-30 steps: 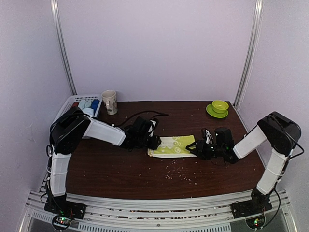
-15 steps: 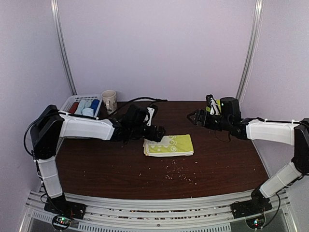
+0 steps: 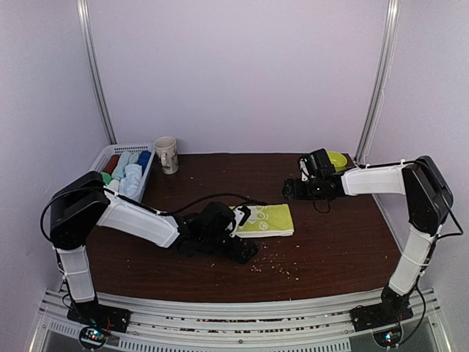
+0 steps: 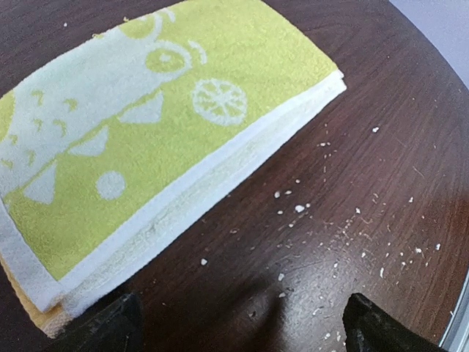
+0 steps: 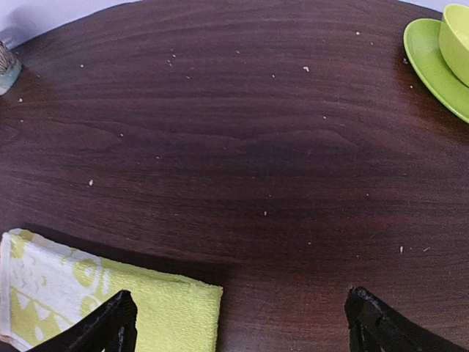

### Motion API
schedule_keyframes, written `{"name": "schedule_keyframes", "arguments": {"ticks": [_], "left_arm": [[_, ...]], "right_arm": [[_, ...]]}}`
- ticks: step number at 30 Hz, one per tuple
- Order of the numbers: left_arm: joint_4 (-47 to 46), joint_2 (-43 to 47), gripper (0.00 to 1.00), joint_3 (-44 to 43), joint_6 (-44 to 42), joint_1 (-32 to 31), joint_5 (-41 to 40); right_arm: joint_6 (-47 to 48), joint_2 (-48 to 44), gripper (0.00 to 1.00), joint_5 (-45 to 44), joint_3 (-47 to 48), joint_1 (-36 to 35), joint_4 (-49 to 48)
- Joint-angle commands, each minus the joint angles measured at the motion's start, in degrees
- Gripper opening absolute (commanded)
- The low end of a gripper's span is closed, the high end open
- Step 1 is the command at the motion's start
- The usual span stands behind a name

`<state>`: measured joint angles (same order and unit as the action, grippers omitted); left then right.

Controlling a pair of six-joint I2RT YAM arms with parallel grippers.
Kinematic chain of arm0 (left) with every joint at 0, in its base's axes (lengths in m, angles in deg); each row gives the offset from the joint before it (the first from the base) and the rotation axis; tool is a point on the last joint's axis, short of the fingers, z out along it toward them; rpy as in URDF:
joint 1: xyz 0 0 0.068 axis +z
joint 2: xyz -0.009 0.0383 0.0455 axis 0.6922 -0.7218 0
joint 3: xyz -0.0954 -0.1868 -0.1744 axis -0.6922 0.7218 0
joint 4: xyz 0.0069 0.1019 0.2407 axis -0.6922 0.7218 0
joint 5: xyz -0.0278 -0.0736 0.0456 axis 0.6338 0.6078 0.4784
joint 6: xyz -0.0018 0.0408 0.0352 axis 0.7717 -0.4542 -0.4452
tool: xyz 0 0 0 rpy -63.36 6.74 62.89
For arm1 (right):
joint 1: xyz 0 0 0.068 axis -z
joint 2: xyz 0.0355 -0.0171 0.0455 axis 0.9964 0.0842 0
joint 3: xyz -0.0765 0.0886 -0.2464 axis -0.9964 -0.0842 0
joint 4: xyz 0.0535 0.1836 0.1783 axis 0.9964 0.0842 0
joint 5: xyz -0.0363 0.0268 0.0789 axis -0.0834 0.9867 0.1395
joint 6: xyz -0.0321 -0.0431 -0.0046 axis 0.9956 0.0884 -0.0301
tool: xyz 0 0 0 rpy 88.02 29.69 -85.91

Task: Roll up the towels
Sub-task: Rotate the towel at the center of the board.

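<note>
The yellow-green towel (image 3: 267, 219) with white print lies folded flat in the middle of the table. My left gripper (image 3: 245, 251) hangs low just in front of its near left corner. In the left wrist view the towel (image 4: 146, 139) fills the upper left, and the left gripper (image 4: 242, 334) stands open over bare wood. My right gripper (image 3: 289, 189) hovers behind the towel's far right corner, open and empty. The right wrist view shows that towel corner (image 5: 146, 304) beside the left fingertip (image 5: 110, 326) of the right gripper (image 5: 245, 326).
A white slatted basket (image 3: 101, 160) at the back left holds several rolled cloths. A printed mug (image 3: 166, 154) stands beside it. A green cup on a saucer (image 3: 334, 162) sits at the back right. Small crumbs (image 3: 267, 264) dot the wood in front of the towel.
Both grippers opened and left the towel's ends. The left came round to the towel's front; the right rose and swung to the back right. The towel lies folded as before.
</note>
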<state>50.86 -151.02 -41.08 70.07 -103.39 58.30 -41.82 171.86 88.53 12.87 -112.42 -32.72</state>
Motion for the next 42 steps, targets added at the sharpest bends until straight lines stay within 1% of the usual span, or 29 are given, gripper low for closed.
{"name": "schedule_keyframes", "arguments": {"ticks": [1, 8, 11, 15, 17, 20, 23, 25, 28, 35, 42], "left_arm": [[-5.5, -1.4, 0.98, 1.0, 3.0, 0.3, 0.4], [-4.6, -3.4, 0.98, 1.0, 4.4, 2.1, -1.4], [-4.2, -3.5, 0.98, 1.4, 4.0, 4.0, -3.0], [-4.1, -4.3, 0.98, 0.1, 1.1, 7.9, -4.3], [-4.1, -6.1, 0.98, -2.5, -1.2, 10.6, -4.0], [-0.6, -10.3, 0.98, -10.4, -4.0, 15.2, -3.2], [2.6, -13.0, 0.98, -17.7, -5.2, 17.2, -1.9], [2.9, -12.7, 0.98, -19.4, -5.4, 17.3, -0.6], [1.0, -10.1, 0.98, -17.0, -5.1, 17.3, 1.3], [-3.9, -1.6, 0.98, -4.4, -5.3, 17.3, 2.3], [-3.8, 8.4, 0.98, 3.5, -6.7, 17.2, -1.0]], "right_arm": [[2.5, 1.5, 1.00, -5.9, 1.0, -0.6, 3.6], [2.6, -1.7, 1.00, -6.2, -1.2, -0.7, 2.5], [3.7, -2.6, 1.00, -7.6, -1.1, -0.7, 2.4], [4.6, -1.5, 1.00, -9.3, 0.2, -0.8, 3.1], [4.9, -0.1, 1.00, -10.2, 1.1, -0.7, 3.9], [5.2, 2.3, 1.00, -12.0, 2.3, -0.7, 4.6], [5.2, 5.0, 1.00, -12.5, 3.9, -0.8, 6.3], [5.4, 6.1, 1.00, -12.5, 3.8, -1.0, 6.4], [6.2, 7.1, 1.00, -12.8, 3.0, -1.5, 6.5], [7.7, 8.3, 1.00, -12.9, 0.5, -4.8, 7.6], [7.7, 5.6, 1.00, -12.5, -2.9, -8.9, 8.4]]}}
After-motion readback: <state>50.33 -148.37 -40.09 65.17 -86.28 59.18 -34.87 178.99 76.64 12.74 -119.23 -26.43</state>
